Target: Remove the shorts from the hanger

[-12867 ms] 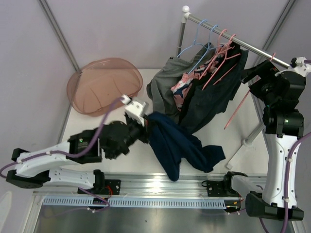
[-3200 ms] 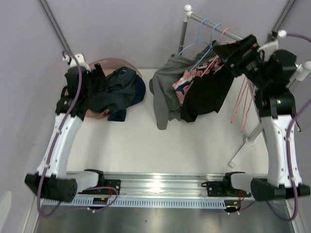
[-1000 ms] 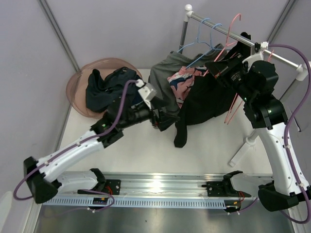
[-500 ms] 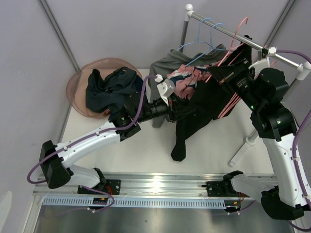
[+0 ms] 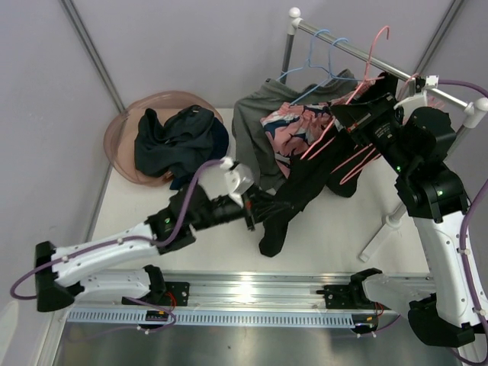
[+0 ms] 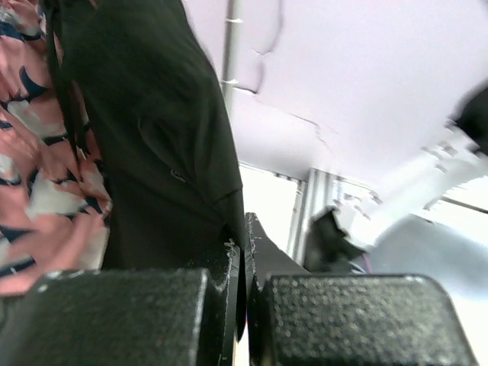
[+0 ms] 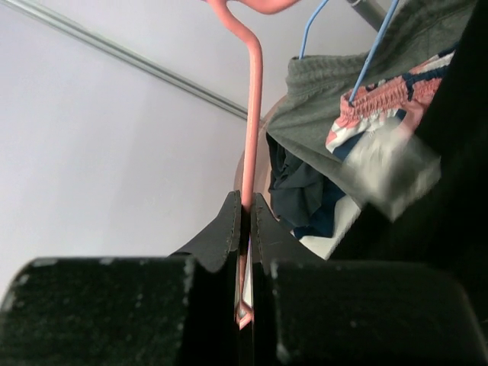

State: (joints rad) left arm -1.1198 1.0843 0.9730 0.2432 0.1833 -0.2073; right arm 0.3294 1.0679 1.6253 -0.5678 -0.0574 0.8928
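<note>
The black shorts (image 5: 305,179) stretch from a pink hanger (image 5: 371,57) down to my left gripper (image 5: 255,214), which is shut on their lower edge above the table. In the left wrist view the black cloth (image 6: 152,130) is pinched between the closed tips of that gripper (image 6: 245,238). My right gripper (image 5: 347,107) is shut on the pink hanger's sloping arm, its tips (image 7: 245,207) pressed on the wire. Pink printed shorts (image 5: 290,130) and grey shorts (image 5: 250,141) hang on blue hangers (image 5: 320,59). Navy shorts (image 5: 179,137) lie in the basin.
A pink translucent basin (image 5: 122,149) sits at the back left of the table. The clothes rail (image 5: 343,46) runs across the back right on a white stand (image 5: 385,225). More pink hangers (image 5: 354,164) dangle below my right wrist.
My left gripper has closed on the black shorts and drawn back toward the near edge, pulling the cloth taut. The right gripper has closed on the pink hanger.
</note>
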